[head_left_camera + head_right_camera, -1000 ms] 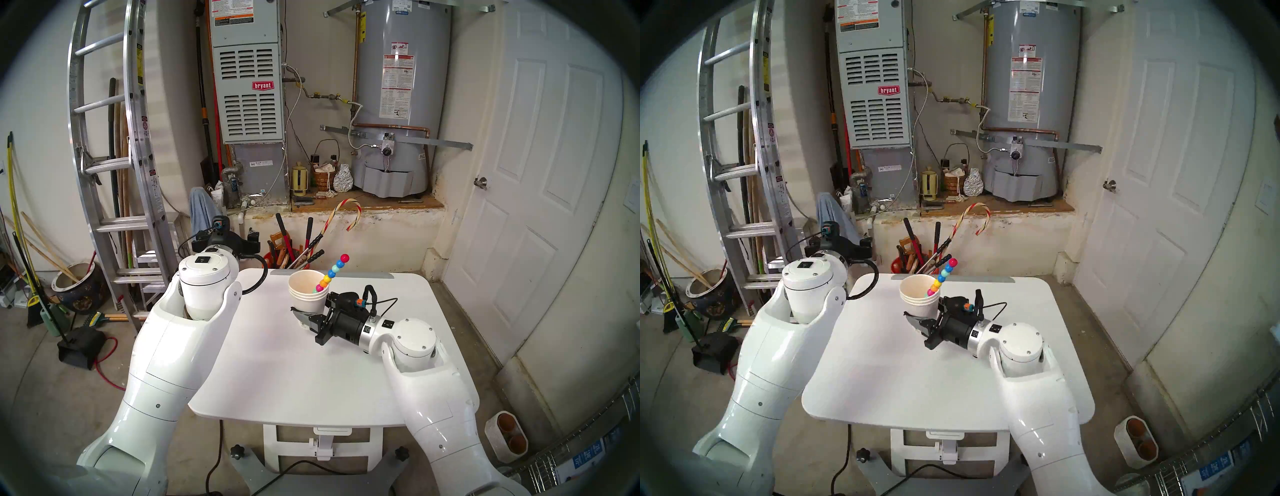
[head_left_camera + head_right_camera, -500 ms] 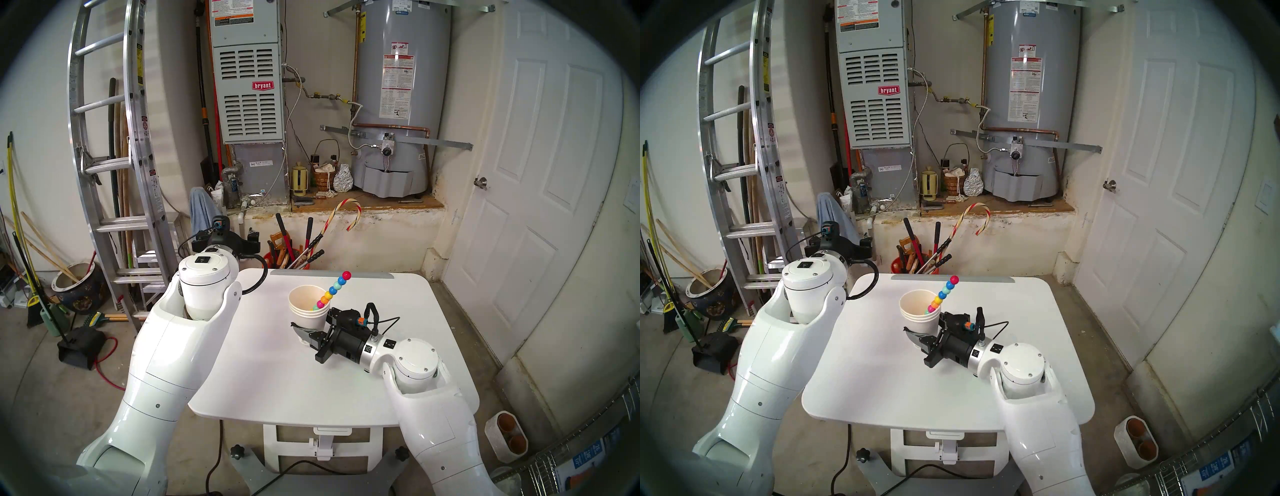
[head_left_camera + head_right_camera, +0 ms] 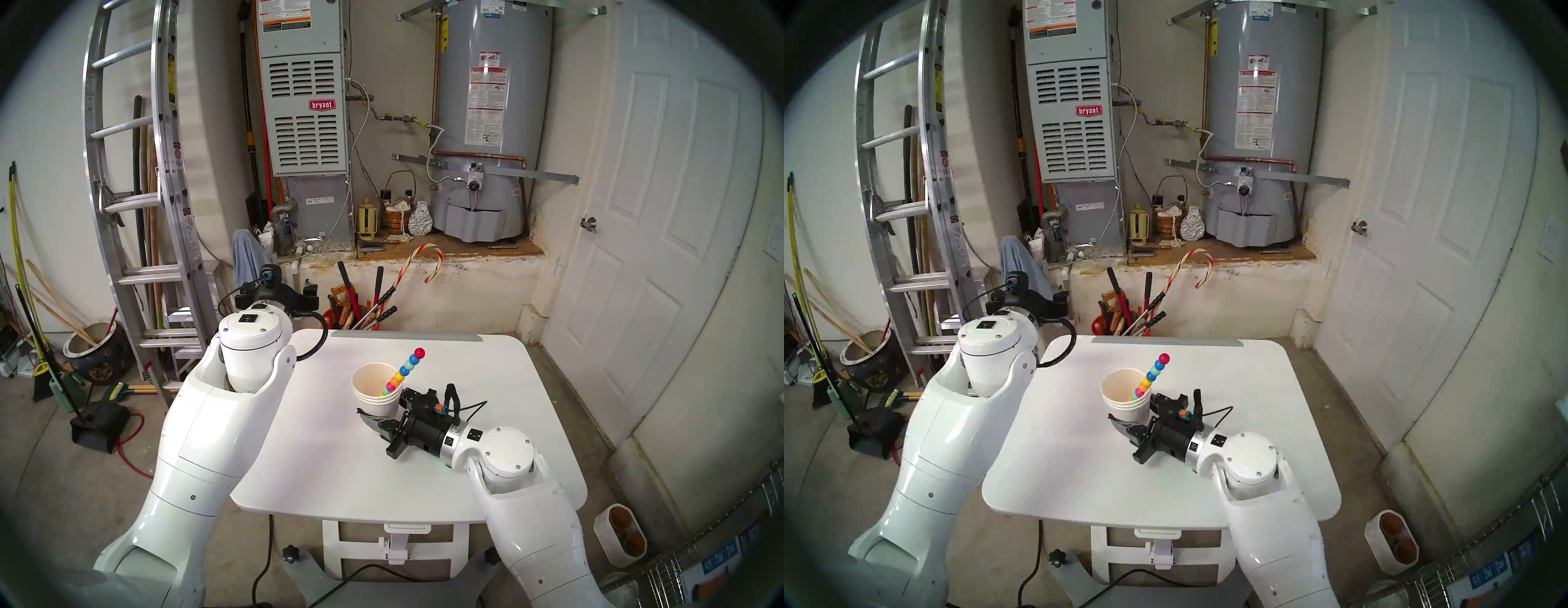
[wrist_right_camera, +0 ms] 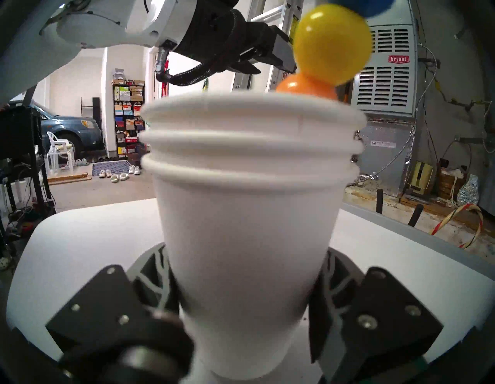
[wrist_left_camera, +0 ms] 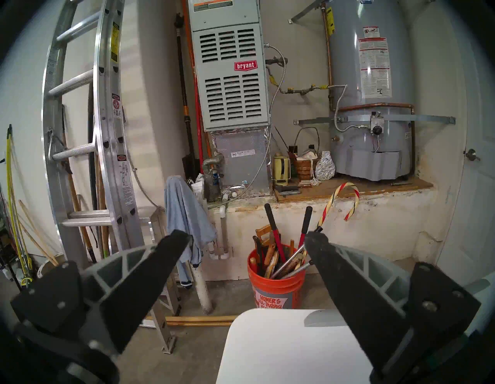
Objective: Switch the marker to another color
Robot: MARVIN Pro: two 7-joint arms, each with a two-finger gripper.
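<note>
Three nested white paper cups sit clamped between the right gripper jaws, held low on the wall near the base; you can see both fingers pressed against the sides in the right wrist view. The slim rainbow stick of bead-like round segments, the marker, stands inside that stack, leaning over the rim on the side nearest the right wrist, so its red top hangs above and behind the jaws. The left gripper has its jaws wide apart, nothing between them, parked beyond the white table's far-left corner and pointing out at the orange bucket of tools.

Handling, as a guess: the marker looks light, rigid, glossy plastic, so round beads will likely slip or roll in a pinch. Take it across a neck between two beads, on the exposed upper half above the rim, not on a bead's crown. Segments probably pull apart, so grip near the joint you want to separate. Cups are thin and soft; squeeze harder and they dent, and the stack can tip since the marker leans.

Room: the tabletop ahead of and beside the right jaws is bare. You have open air above the marker. The near edge lies behind the right wrist.
</note>
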